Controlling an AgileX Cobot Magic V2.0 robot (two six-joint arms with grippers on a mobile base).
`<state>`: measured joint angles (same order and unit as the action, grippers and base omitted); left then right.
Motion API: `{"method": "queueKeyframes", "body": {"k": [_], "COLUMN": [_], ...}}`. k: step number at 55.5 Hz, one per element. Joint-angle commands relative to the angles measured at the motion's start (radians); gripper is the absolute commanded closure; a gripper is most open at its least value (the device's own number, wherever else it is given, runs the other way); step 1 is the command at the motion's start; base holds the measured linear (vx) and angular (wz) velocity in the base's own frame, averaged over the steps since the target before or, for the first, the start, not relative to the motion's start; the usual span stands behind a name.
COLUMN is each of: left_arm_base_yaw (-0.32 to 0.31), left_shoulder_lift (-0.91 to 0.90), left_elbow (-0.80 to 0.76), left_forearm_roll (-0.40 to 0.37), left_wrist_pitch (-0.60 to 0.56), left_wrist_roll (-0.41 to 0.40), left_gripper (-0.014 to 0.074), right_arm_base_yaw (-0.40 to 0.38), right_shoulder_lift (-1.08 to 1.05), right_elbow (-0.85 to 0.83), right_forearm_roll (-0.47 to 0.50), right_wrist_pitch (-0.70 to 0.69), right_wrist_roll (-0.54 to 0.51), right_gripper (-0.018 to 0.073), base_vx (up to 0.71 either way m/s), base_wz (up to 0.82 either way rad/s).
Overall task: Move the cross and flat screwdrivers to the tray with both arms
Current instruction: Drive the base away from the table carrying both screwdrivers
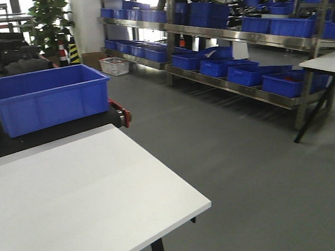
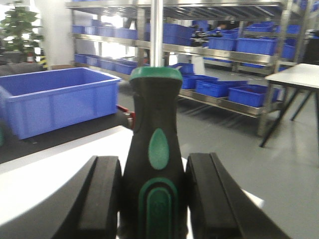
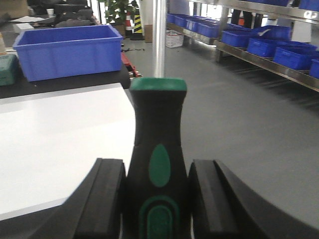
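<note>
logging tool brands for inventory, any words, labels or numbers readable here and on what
No text is readable in any view.
The left screwdriver in the left pincer and the right screwdriver in the right pincer show only plain green insets.
The blue bin shows no label.

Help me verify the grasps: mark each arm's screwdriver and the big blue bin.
left arm's screwdriver [image 2: 152, 114], left wrist view, black handle body.
right arm's screwdriver [image 3: 158, 124], right wrist view, black handle body.
blue bin [image 1: 55, 108], front view, front wall.
</note>
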<state>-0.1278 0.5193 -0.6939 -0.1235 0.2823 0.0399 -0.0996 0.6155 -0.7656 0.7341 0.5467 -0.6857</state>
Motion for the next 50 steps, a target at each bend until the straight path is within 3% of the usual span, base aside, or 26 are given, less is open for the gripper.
{"method": "queueKeyframes", "body": {"k": [1,50], "left_arm_base_yaw": [-0.004,-0.004], "left_shoulder_lift": [0.003,0.003], "left_elbow": [-0.026,-0.026], "left_forearm_roll": [-0.012,-0.012], "left_wrist_pitch": [-0.097,-0.097], "left_wrist_roll": [-0.001,-0.001], "left_gripper": [0.0596,0.0596], "right_arm_base_yaw": [-0.001,-0.001], "right_shoulder_lift": [0.0,0.0], "right_elbow": [-0.03,-0.03], "right_forearm_roll": [0.036,0.036], "right_wrist_pitch": [-0.08,-0.078], "right_wrist_roll": [-0.005,-0.005], "right_gripper": [0.0567,0.0567], "base_vx": [-0.13,0.01], "base_wz": [-0.51,-0.5]}}
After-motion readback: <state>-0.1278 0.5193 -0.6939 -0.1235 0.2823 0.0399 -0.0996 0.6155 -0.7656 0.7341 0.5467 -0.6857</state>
